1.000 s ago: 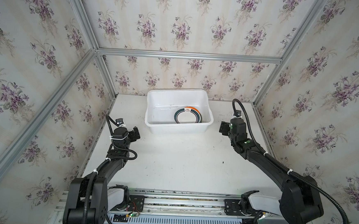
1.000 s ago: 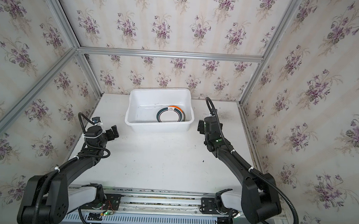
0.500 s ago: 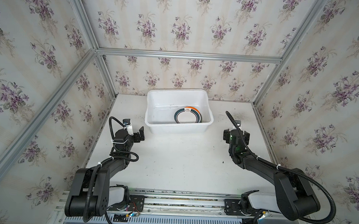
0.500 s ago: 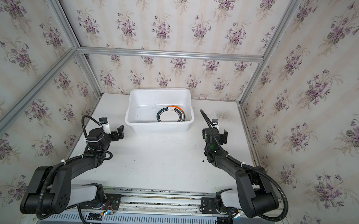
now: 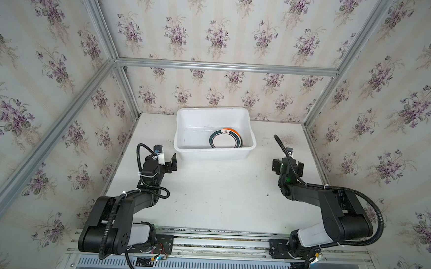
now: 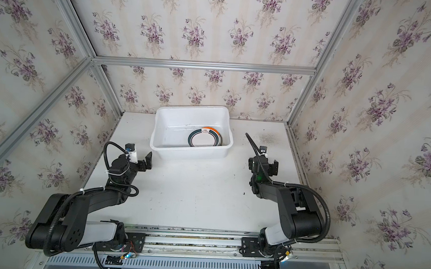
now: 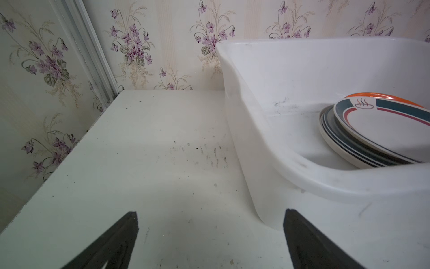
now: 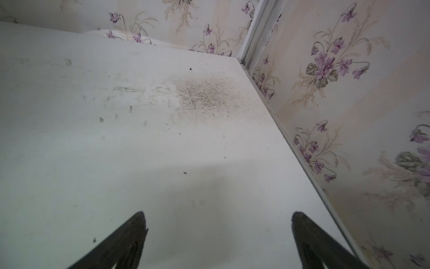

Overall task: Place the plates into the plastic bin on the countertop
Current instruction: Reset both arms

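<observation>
We see the left gripper (image 7: 210, 217) and right gripper (image 8: 218, 216) spread wide and holding nothing; the plates (image 5: 225, 142) lie stacked in the plastic bin (image 5: 213, 155).
The plastic bin stands at the back edge of the counter (image 5: 218, 191), with the plates in its right front corner. Our left gripper hovers just beside its left front corner; our right gripper is well apart, near the counter's right edge. The top plate (image 7: 391, 130) bears a steaming-bowl emblem (image 7: 364, 104).

Purple-flowered wallpaper (image 5: 215, 32), aluminium frame bars (image 5: 226, 66)
</observation>
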Available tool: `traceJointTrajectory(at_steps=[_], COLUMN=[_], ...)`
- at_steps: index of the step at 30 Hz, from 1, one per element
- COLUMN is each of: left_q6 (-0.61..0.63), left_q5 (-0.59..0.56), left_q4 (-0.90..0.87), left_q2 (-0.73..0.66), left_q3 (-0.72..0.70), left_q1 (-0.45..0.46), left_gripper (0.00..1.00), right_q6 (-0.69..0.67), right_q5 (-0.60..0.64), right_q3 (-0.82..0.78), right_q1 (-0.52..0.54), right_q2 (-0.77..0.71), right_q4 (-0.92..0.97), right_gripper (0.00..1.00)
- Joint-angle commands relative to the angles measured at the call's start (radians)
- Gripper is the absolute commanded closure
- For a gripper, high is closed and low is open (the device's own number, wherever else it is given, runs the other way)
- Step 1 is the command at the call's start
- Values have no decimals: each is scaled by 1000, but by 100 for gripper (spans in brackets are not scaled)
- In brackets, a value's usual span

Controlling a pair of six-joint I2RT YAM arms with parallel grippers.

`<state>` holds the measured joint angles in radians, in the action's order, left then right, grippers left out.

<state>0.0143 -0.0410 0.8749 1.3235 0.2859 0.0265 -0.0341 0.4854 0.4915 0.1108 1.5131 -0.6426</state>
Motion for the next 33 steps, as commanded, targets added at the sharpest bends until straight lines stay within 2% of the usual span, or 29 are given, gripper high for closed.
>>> traceJointTrajectory(at_steps=[1,3,4,5,6,8,10,12,14,17,23,33], left_q6=[18,18,18,18,18,18,18,17,18,19,18,18], left_q5=[-13,-13,-13,-13,-13,-11,-11,-11,-11,-11,-10,-7], left_q4=[42,42,42,42,41,41,40,39,39,39,38,38], left_q2=[-1,-1,0,0,-1,0,0,0,0,-1,0,-1], left_q3=[5,5,6,6,6,6,7,7,7,7,9,9], left_q1=[0,0,0,0,1,0,0,1,1,0,-1,-2], left_gripper=[0,0,0,0,0,0,0,0,0,0,0,0], right_q6=[42,31,14,24,44,19,45,27,34,20,26,25], right_q5=[-198,-322,-348,-325,-303,-292,-266,-268,-280,-290,-288,-285], right_q3=[-16,-77,-130,-147,-121,-149,-145,-175,-177,-196,-143,-136], right_q1=[-50,-72,-76,-75,-75,-68,-66,-66,-66,-66,-67,-65], right_q2=[-8,-9,47,55,2,51,1,42,10,37,27,30], right_q4=[-63,-145,-339,-393,-232,-382,-285,-417,-365,-443,-331,-321], right_gripper=[1,1,0,1,0,0,0,0,0,0,0,0])
